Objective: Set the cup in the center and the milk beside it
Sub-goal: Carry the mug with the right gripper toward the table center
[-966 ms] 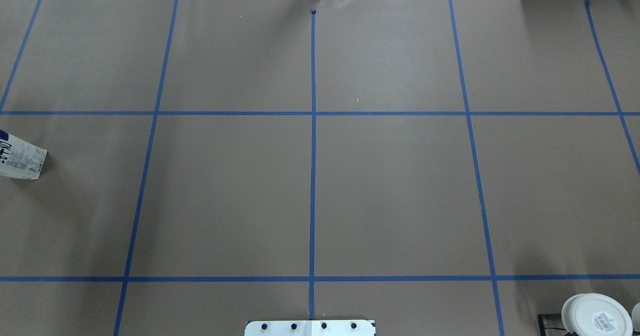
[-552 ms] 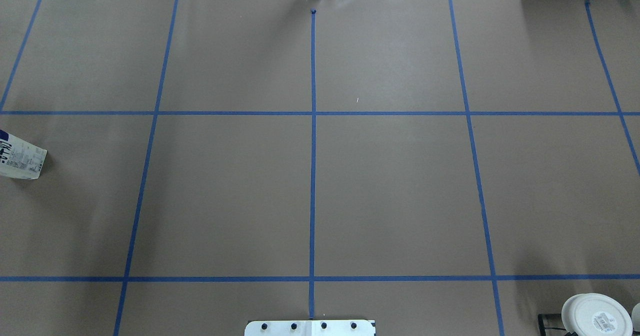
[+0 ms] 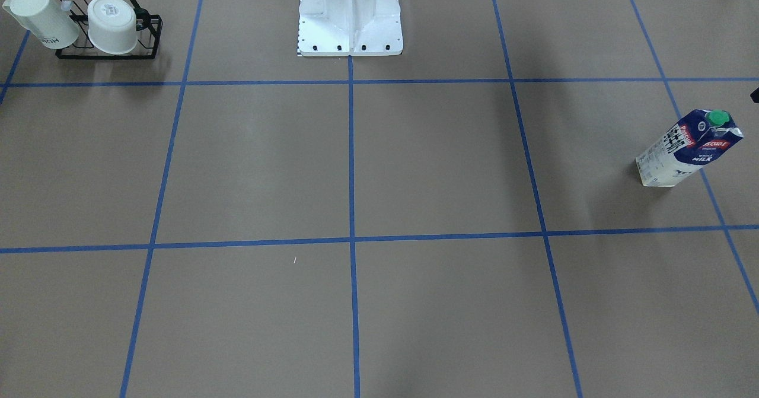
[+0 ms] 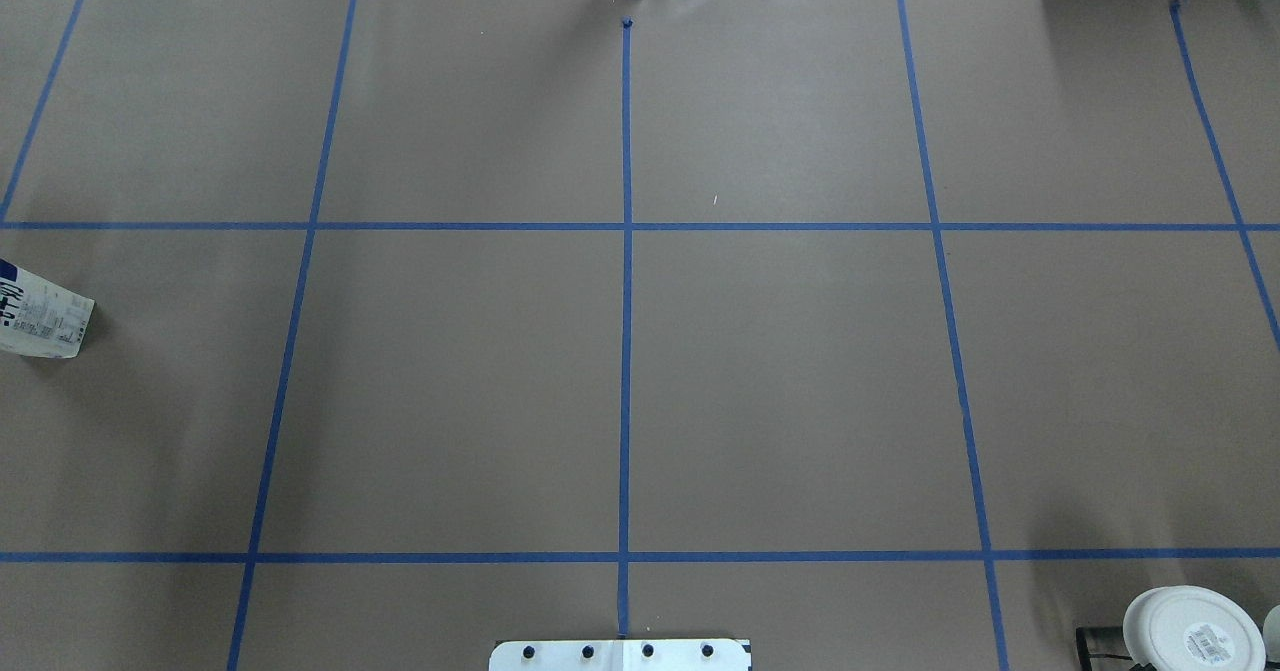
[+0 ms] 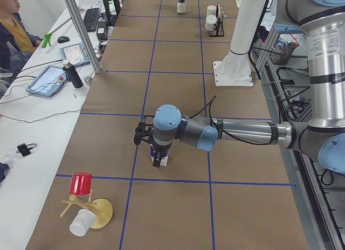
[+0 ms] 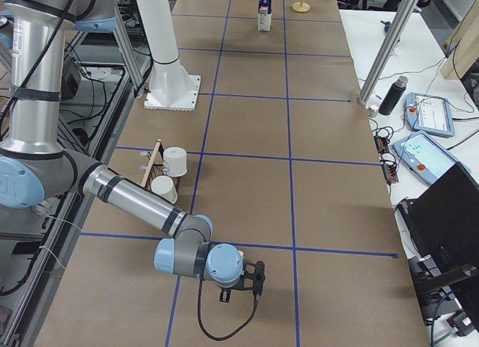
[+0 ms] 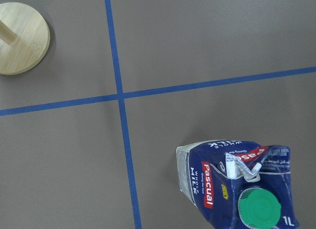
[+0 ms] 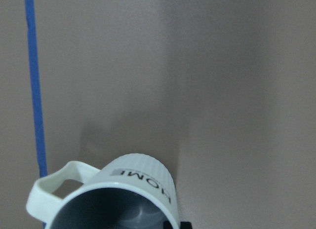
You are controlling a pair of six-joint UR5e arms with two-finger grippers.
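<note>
The milk (image 3: 688, 149), a navy and white carton with a green cap, stands upright at the table's left end. It also shows in the overhead view (image 4: 40, 313) and the left wrist view (image 7: 237, 189). My left gripper (image 5: 156, 155) hovers right over the milk (image 5: 164, 160); it is open. The cup (image 8: 123, 194), a white ribbed mug with a handle, a dark grey inside and "HOME" lettering, is below my right wrist. It also shows far off (image 5: 181, 6). My right gripper (image 6: 243, 276) is at its rim, state unclear. The center (image 4: 627, 226) is bare.
A black wire rack (image 3: 107, 51) near the robot's right holds a white lettered mug (image 3: 41, 18) and a white cup (image 4: 1190, 631) with a label on its base. A wooden stand (image 5: 89, 209) with a red cup is beyond the milk. The robot base (image 3: 350, 15) stands mid-table.
</note>
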